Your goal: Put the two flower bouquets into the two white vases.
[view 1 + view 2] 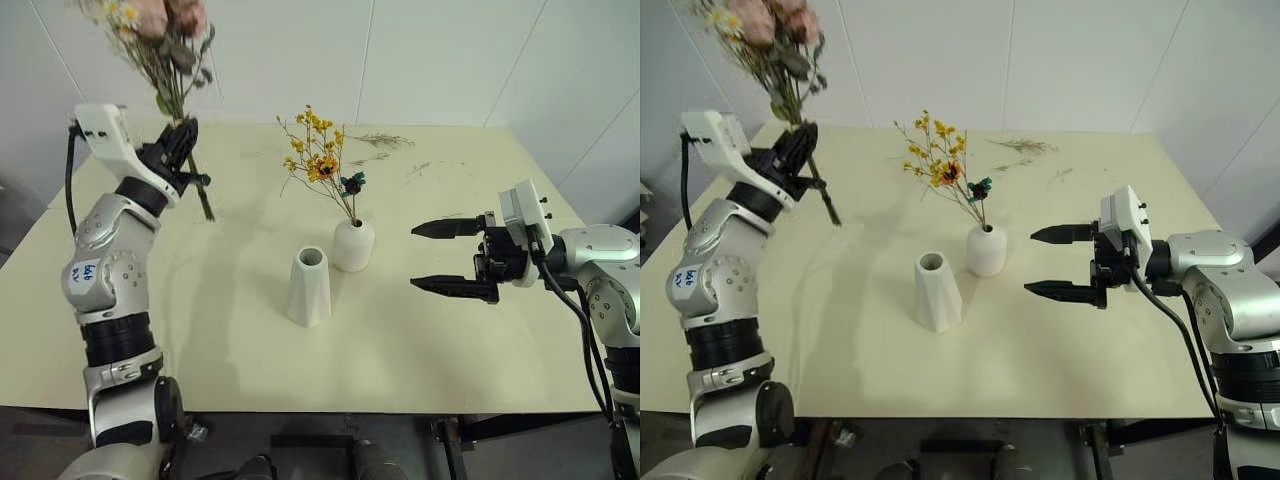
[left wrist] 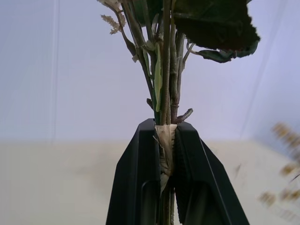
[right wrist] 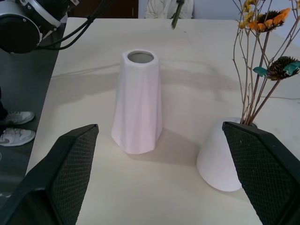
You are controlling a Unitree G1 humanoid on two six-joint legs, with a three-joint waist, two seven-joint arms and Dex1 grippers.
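The bouquet of pink roses [image 1: 160, 25] with grey-green leaves is held high above the table's left side. My left gripper [image 1: 182, 140] is shut on its taped stems [image 2: 165, 140], whose ends hang below the fingers. The thin spray of yellow flowers [image 1: 315, 155] stands in the shorter rounded white vase [image 1: 353, 246] at mid-table. Just in front of it and to its left stands the taller faceted white vase [image 1: 309, 287], its wide mouth empty. My right gripper [image 1: 445, 258] is open, level with the vases and to their right, pointing at them and holding nothing.
Loose dried twigs [image 1: 382, 140] lie near the far edge of the cream table [image 1: 200, 330]. White walls rise behind the table. A person's shoes [image 3: 14, 129] are on the floor beyond the table's near edge.
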